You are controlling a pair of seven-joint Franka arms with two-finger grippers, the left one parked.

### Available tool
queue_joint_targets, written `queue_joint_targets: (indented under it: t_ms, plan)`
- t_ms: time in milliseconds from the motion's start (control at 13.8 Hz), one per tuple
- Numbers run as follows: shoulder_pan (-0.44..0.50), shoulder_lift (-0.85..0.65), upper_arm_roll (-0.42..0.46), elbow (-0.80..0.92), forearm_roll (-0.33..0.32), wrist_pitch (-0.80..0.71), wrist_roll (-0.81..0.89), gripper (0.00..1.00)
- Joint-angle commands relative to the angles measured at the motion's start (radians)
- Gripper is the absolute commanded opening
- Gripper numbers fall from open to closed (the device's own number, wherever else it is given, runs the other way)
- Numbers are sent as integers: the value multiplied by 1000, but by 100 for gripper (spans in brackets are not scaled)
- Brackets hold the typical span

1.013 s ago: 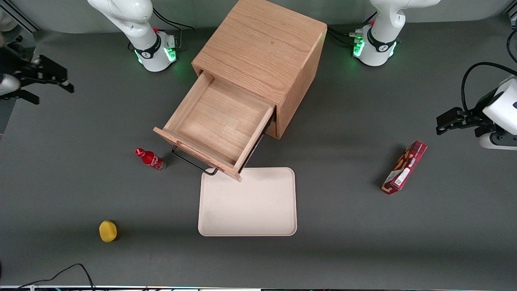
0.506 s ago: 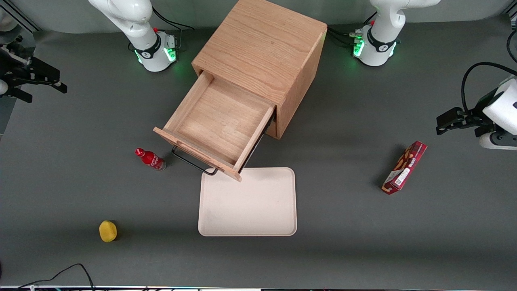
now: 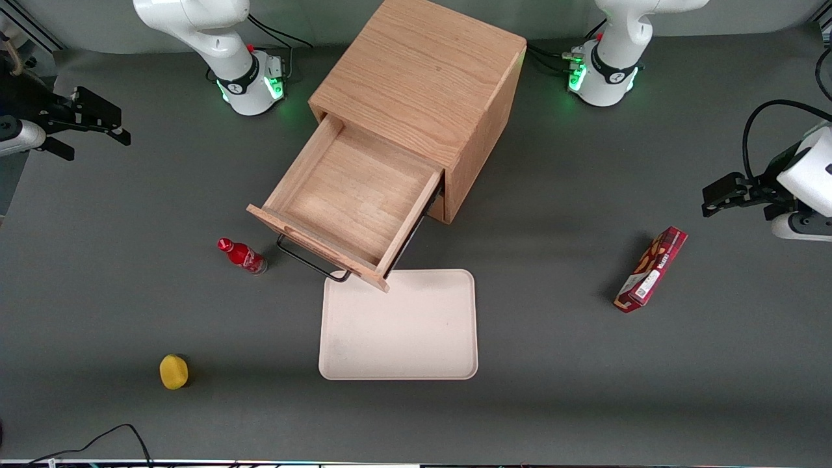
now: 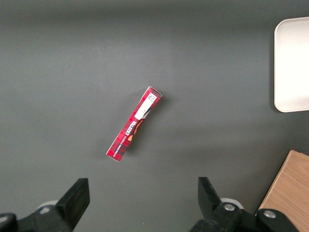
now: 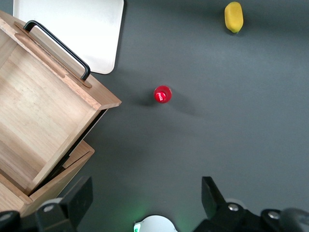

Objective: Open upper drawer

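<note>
The gripper [image 3: 97, 133] hangs above the tabletop [image 3: 585, 390] at the working arm's end, well apart from everything else. Its two black fingers [image 5: 77, 198] are spread wide and hold nothing; in the wrist view grey surface and part of a white arm's base show between them. In the front view part of the arm carrying it is cut off by the picture's edge.

The upper drawer [image 3: 351, 195] is pulled far out of the wooden cabinet [image 3: 422, 78], well away from the fingers toward the middle of the tabletop. Its plain wooden inside holds nothing, and its thin black handle [image 3: 311, 262] sticks out from the front panel. The open drawer hides nearly all of the lower drawer [image 5: 72, 157], of which only a strip shows beneath it in the wrist view.

A small red bottle [image 3: 242, 255] stands between the fingers and the drawer front, just beside the handle; its white label is too small to read. A cream tray [image 3: 400, 338] lies in front of the drawer, one corner tucked under the drawer front. A yellow lemon-like object [image 3: 173, 371] lies nearer the front camera than the bottle. Toward the parked arm's end lies a red box [image 4: 134, 123] with a white sticker; its lettering cannot be read with certainty.
</note>
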Motion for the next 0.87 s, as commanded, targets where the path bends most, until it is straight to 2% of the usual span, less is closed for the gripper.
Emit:
queue_joint_targets:
  t_ms: [0, 579, 796]
  plan:
    - [41, -5, -31, -8, -10, -10, 42, 100]
    - [26, 67, -35, -12, -21, 39, 123, 100]
    - [29, 82, -84, -13, -15, 39, 177, 100]
